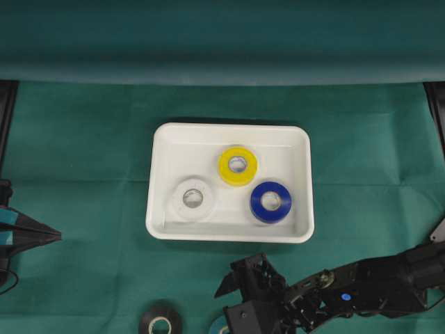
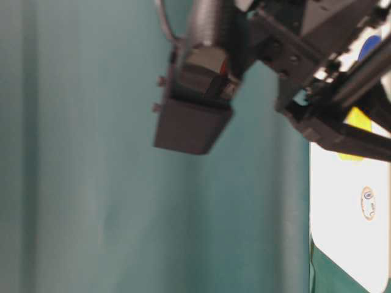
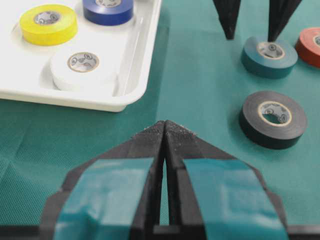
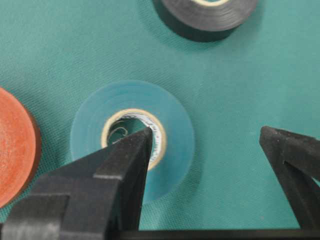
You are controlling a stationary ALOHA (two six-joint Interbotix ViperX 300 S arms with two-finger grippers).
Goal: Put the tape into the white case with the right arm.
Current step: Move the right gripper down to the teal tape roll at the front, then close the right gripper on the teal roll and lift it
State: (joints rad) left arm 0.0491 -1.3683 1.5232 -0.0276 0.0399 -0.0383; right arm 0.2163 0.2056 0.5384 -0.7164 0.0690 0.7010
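The white case (image 1: 229, 128) lies mid-table holding a yellow roll (image 1: 238, 165), a white roll (image 1: 192, 199) and a blue roll (image 1: 270, 201). A teal tape roll (image 4: 175, 130) lies flat on the green cloth near the front edge, also in the left wrist view (image 3: 269, 56). My right gripper (image 4: 206, 132) is open just over it: one fingertip (image 4: 145, 137) sits over the core hole, the other stands outside the roll's rim. It grips nothing. The right arm (image 1: 361, 282) reaches in from the lower right. My left gripper (image 3: 165, 122) is shut and empty at the left edge.
A black roll (image 3: 272, 119) lies on the cloth beside the teal one, toward the left arm. An orange-red roll (image 3: 310, 46) lies on the teal one's other side. The case's near rim (image 3: 120, 102) stands to the left of these rolls in the left wrist view.
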